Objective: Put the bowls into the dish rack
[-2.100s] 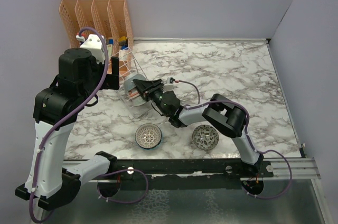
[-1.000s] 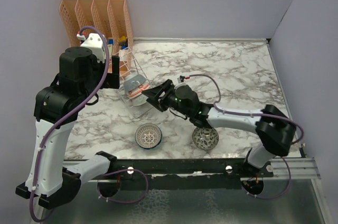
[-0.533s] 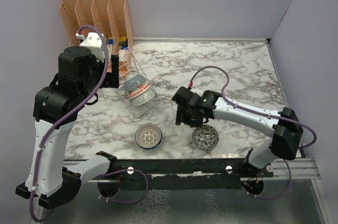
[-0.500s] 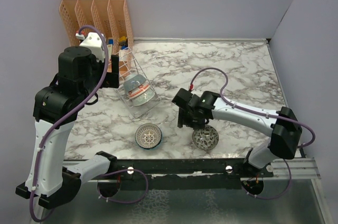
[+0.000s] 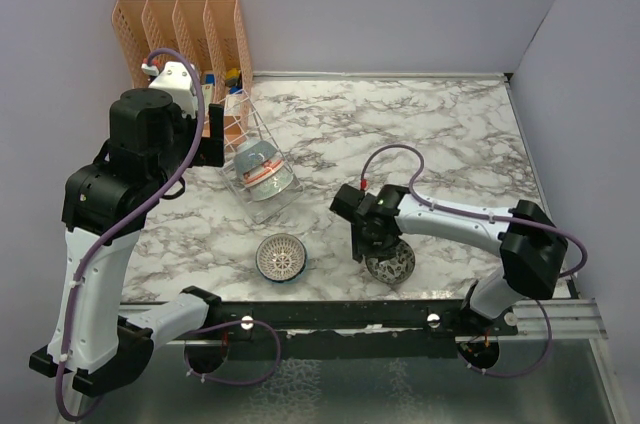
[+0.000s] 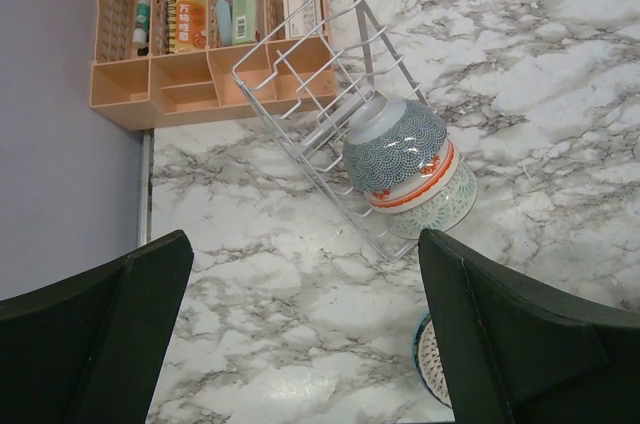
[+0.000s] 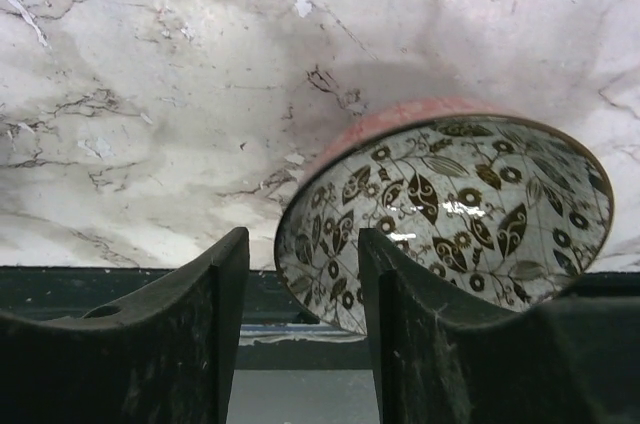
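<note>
Marble-look tabletop [image 5: 440,134], white with grey veins, boxed in by plain lilac walls [image 5: 350,4]. Closest to me, near the front edge and its black rail [image 5: 380,314], sits the leaf-patterned bowl [image 5: 396,264]. It's glossy, with dark leaves on white inside and a reddish outside. It's well apart from the dish rack [image 5: 250,149], nearer to me and off to the rack's right. Not much room there: the wrist view has the rail just beside the bowl.

Over it the right gripper [image 5: 372,247] points down at the rim on the rack's side. Its jaws are partway apart with the rim lined up in the gap; can't tell if either finger touches. The lattice bowl [image 5: 281,256] stands upright straight in front of the rack, near it but not touching, with open marble around it.

The rack itself is thin silvery wire, see-through, tipped at a slant. Three bowls lie nested in its low end: the grey scale-patterned bowl, the red-banded bowl [image 6: 395,144], and the pale green bowl [image 6: 450,209] under it. The left gripper [image 6: 300,244] hangs above the rack, fingers spread wide, holding nothing.

Right behind the rack is the orange slotted organizer [image 5: 180,34] with small packets in it; can't tell if they touch. Right of the rack it's open marble out to the far wall.
</note>
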Robot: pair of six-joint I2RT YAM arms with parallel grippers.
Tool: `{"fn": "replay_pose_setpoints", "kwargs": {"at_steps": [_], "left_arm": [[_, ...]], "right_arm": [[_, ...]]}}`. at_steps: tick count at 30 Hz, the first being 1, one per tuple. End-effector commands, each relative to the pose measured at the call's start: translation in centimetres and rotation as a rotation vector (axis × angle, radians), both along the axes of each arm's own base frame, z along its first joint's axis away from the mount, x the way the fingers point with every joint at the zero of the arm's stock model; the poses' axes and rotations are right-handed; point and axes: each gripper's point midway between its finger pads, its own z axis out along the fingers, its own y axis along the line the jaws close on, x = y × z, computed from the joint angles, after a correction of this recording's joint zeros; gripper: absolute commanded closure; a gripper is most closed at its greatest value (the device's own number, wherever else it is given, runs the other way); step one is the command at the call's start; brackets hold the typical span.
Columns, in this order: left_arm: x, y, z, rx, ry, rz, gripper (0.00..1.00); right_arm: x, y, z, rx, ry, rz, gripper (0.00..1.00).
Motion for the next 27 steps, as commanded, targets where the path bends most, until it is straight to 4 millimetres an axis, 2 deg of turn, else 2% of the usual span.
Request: {"fn": "replay_pose_setpoints", "kwargs": {"at_steps": [1,5,9,10,11,12,16,20,25,27], "left_arm": [[-0.4,0.8,0.6,0.016,-0.027,0.023,0.01],[-0.5,0.8,0.6,0.018,-0.028,0.025,0.01],[-0.5,0.9,0.7,0.02,-0.032,0.025,0.01],[-0.5,0.9,0.7,0.02,-0.032,0.025,0.01],[-0.4,0.9,0.8,0.02,-0.035,0.024,0.01],[-0.4,0.8,0.8,0.02,-0.036,0.024,0.01],[-0.4,0.8,1.3,0.013,-0.047,0.019,0.01],[-0.4,0.7,2.2,0.003,-0.07,0.017,0.01],[-0.4,0.6,3.6,-0.014,-0.102,0.014,0.01],[-0.5,0.6,4.1,-0.021,-0.113,0.014,0.01]], "right_arm": [[0.1,1.3,-1.3,0.016,0.009,0.063,0.53],[-0.1,1.0,-1.9,-0.009,0.014,0.063,0.55],[-0.1,0.0,-1.9,-0.067,0.009,0.052,0.72],[-0.1,-0.1,-1.8,-0.076,0.006,0.053,0.83],[0.0,0.0,-1.5,-0.077,-0.001,0.053,0.96],[0.2,0.2,-1.1,-0.074,-0.009,0.054,0.99],[1.6,1.5,2.1,-0.015,-0.084,0.022,0.99],[5.0,6.9,9.3,0.253,-0.254,0.02,0.99],[10.0,15.0,21.9,0.747,-0.546,0.01,0.99],[11.6,17.4,26.7,0.958,-0.651,0.022,0.99]]}}
